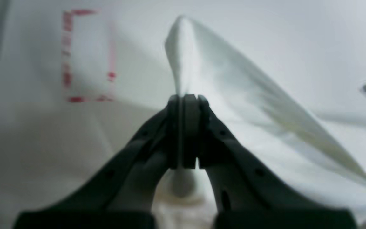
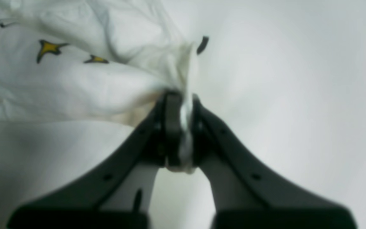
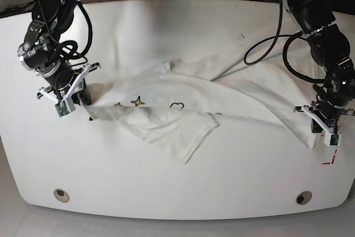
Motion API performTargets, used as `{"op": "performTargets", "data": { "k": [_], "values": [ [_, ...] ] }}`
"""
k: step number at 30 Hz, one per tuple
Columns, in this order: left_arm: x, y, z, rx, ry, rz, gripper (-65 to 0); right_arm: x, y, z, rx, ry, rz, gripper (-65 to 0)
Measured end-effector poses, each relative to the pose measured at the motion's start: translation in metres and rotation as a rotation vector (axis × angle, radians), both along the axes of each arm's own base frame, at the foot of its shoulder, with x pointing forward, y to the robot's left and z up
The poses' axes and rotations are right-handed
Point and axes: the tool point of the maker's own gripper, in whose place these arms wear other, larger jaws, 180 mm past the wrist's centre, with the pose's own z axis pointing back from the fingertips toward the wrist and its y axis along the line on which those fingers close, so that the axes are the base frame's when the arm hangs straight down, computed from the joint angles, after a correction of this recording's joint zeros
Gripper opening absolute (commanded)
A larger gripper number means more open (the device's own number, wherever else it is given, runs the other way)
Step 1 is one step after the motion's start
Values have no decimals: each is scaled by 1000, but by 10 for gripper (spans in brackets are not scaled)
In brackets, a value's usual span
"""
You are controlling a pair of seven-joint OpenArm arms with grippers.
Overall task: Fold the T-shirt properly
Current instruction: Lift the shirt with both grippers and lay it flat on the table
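Cataloguing one T-shirt (image 3: 183, 109), white, printed with yellow stars and a small cloud outline, stretched across the middle of the white table (image 3: 177, 192) between the two arms.

Item, condition: crumpled and twisted, one sleeve lying toward the front edge, long creases running from end to end. Not yet folded.

Item, handling: judged light, soft and limp; thin cloth that sags and bunches wherever it is unsupported. Not fragile, and unlikely to slip from a firm pinch, but it will not keep a shape by itself. Best taken at corners or hem edges, pinching through the layers, so the body hangs flat and can be laid out.

Left gripper (image 1: 186, 98): clenched on a peak of white cloth at the shirt's end near the red corner marks (image 1: 71, 57); the fabric tents up from the table toward it.

Right gripper (image 2: 179, 98): clenched on a bunched fold at the opposite end, cloth showing between the jaws.

Count: T-shirt, one. Grippers, two, both holding. Table, one. Yellow stars (image 2: 48, 47) showing, two. Round holes in the table's front edge, two.
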Motion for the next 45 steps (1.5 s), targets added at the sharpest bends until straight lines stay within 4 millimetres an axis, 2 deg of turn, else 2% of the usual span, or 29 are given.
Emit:
{"op": "performTargets", "data": {
  "k": [4,8,11,15,17,22,24,25,27,29,32,35,39,42,45],
  "values": [
    [4,15,55,63,-88,54,-650,33,-7,24,-4,-64,1,-650],
    [15,16,114,106,-186,54,-650,67,-16,54,-17,-127,17,-650],
    [19,25,149,135,-237,80,-650,91,-20,78,-34,-166,28,-650],
    [25,39,205,160,-325,120,-650,126,-12,127,-59,-254,85,-650],
    [26,47,240,176,-391,141,-650,140,-9,161,-68,-316,109,-650],
    [21,51,320,195,-575,153,-650,164,-13,232,-127,-403,113,-650],
    [21,49,339,226,-607,149,-650,167,-11,255,-151,-440,122,-650],
    [23,47,342,238,-607,140,-650,167,-13,260,-164,-443,118,-650],
    [25,44,342,246,-602,127,-650,166,-17,264,-179,-439,109,-650],
    [26,44,334,246,-578,126,-650,165,-18,257,-184,-417,106,-650],
    [30,40,311,252,-534,100,-650,160,-21,217,-190,-325,105,-650],
    [29,43,255,255,-390,103,-650,137,-22,156,-178,-217,103,-650],
    [15,40,193,230,-269,89,-650,104,-28,98,-174,-102,82,-650],
    [-2,39,149,171,-208,82,-650,78,-26,65,-143,-52,65,-650],
    [-30,48,101,122,-96,95,-650,49,-24,30,-117,22,48,-650]
  ]
}}
